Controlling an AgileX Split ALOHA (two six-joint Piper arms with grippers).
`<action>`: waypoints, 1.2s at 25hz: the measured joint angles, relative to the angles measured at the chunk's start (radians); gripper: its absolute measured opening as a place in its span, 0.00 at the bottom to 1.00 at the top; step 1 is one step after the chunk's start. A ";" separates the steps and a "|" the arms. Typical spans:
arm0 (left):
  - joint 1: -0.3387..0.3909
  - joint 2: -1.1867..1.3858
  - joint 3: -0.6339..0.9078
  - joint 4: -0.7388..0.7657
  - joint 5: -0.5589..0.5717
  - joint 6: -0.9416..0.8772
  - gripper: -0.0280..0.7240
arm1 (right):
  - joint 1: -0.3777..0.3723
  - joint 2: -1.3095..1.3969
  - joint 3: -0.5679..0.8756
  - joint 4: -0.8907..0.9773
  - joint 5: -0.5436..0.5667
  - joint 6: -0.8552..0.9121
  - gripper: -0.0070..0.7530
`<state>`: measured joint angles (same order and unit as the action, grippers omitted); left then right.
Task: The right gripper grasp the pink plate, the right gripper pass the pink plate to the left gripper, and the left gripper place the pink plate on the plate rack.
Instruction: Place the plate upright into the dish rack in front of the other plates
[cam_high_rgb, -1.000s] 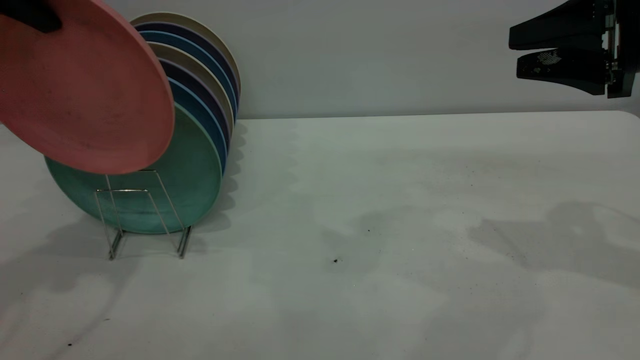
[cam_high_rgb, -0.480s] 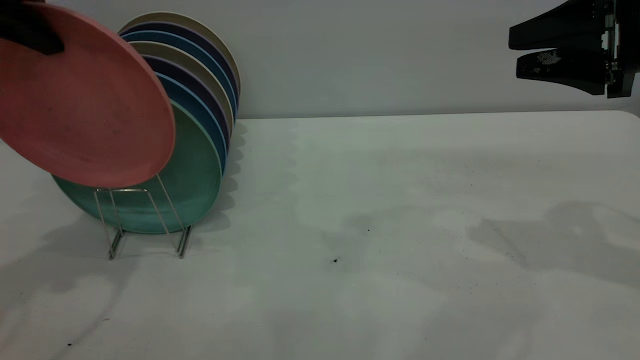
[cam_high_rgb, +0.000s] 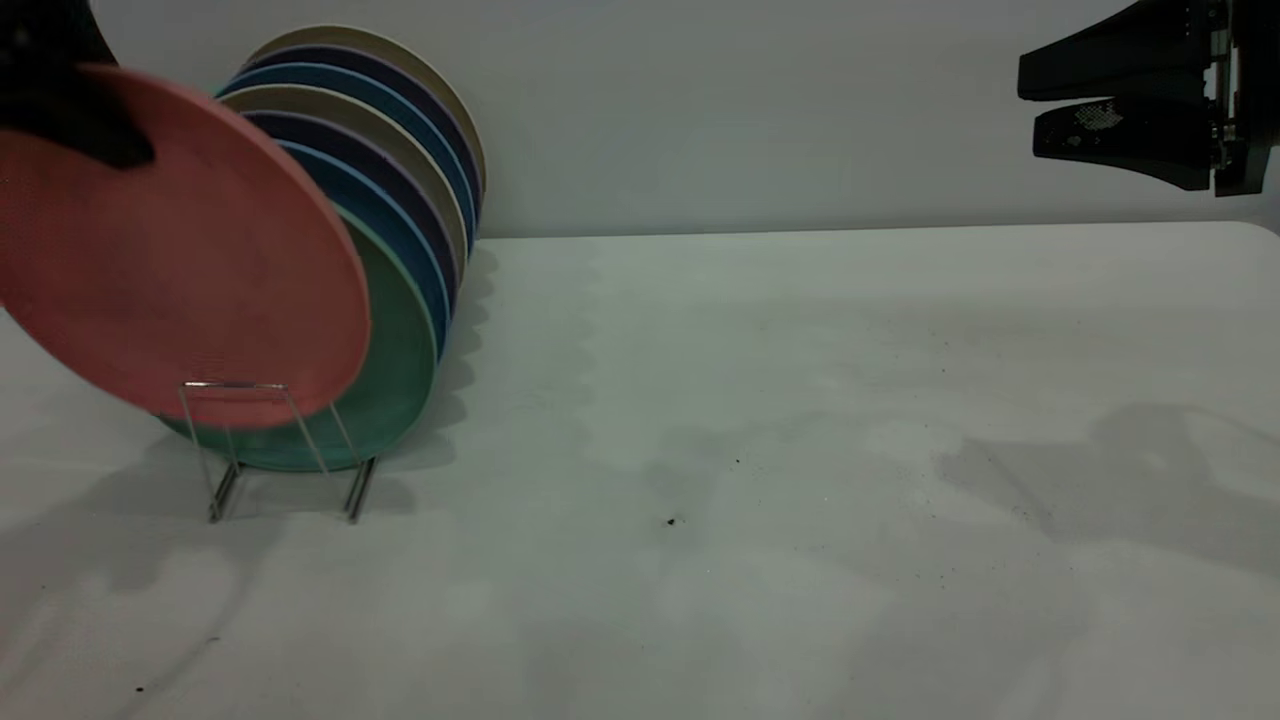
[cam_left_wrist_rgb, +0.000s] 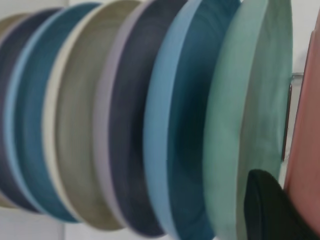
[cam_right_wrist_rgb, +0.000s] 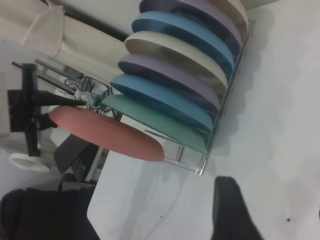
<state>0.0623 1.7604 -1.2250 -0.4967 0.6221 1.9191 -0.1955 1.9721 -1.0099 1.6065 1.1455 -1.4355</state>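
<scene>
Exterior view: the left gripper (cam_high_rgb: 70, 120), a bulky black tool at the upper left corner, is clamped on the upper rim of the pink plate (cam_high_rgb: 190, 260), a round salmon-pink matte plastic dish. The plate hangs tilted in front of the row of standing plates, its lower edge overlapping the top of the front loop of the plate rack (cam_high_rgb: 285, 450), a thin shiny silver wire frame on the white table (cam_high_rgb: 800, 450). Directly behind it stands the green plate (cam_high_rgb: 400, 370), and behind that a row of blue, dark purple and cream plates (cam_high_rgb: 400, 150).

The step in hand looks like the final placement. To do it well, the plate's lower edge should go down into the free slot between the front wire loop and the green plate, then be tipped to lean parallel with the others before the fingers let go. The right wrist view shows the pink plate (cam_right_wrist_rgb: 107, 135) angled away from the green plate (cam_right_wrist_rgb: 160, 122), its near edge out over the rack's front end, so the tilt probably needs correcting. Pushing against the green plate could shift the light rack.

In the left wrist view a black finger (cam_left_wrist_rgb: 272, 207) lies between the green plate (cam_left_wrist_rgb: 245, 125) and the pink plate (cam_left_wrist_rgb: 307, 145).

The right gripper (cam_high_rgb: 1095, 105) is parked high at the right, well apart, fingers slightly parted and empty.
</scene>
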 joint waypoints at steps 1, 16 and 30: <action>0.000 0.011 0.000 0.000 0.000 0.000 0.19 | 0.000 0.000 0.000 0.000 0.000 0.000 0.59; 0.000 0.043 0.000 0.003 0.025 -0.108 0.50 | 0.000 0.000 0.000 0.000 0.000 0.000 0.59; 0.000 -0.144 0.001 0.012 0.201 -0.318 0.62 | 0.000 -0.030 0.000 0.029 0.000 0.059 0.59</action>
<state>0.0623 1.6163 -1.2241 -0.4850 0.8234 1.6007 -0.1955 1.9421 -1.0099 1.6353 1.1455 -1.3764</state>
